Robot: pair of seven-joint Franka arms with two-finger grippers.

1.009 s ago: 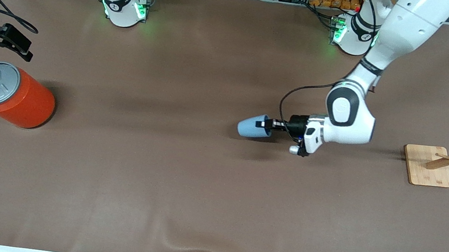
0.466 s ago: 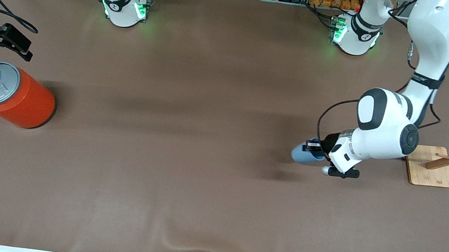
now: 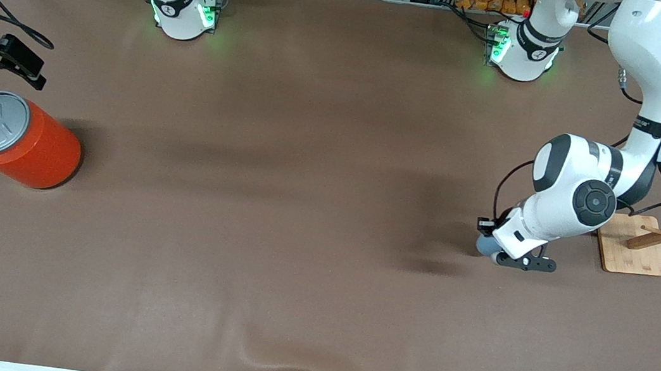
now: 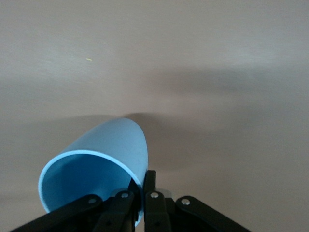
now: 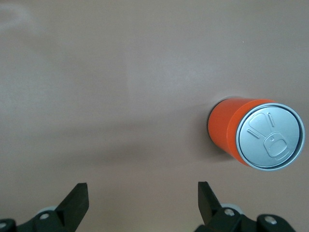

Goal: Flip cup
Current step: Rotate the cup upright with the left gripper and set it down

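Note:
The small light blue cup (image 4: 101, 159) is pinched at its rim in my left gripper (image 4: 144, 180), one finger inside and one outside. Its darker blue inside faces the wrist camera and it is held tilted, above the brown table. In the front view only a bit of the cup (image 3: 483, 245) shows under the left wrist, and the left gripper (image 3: 488, 233) is over the table beside the wooden stand. My right gripper (image 5: 142, 194) is open and empty, and it waits above the table next to the orange can (image 5: 241, 135). It also shows in the front view (image 3: 26, 69).
The large orange can with a grey lid (image 3: 24, 139) stands at the right arm's end of the table. A wooden peg stand on a square base (image 3: 629, 247) stands at the left arm's end, close to the left arm's wrist.
My left arm has carried the cup from the table's middle toward the left arm's end, close to the wooden stand, and turned its wrist. The right arm has not moved.

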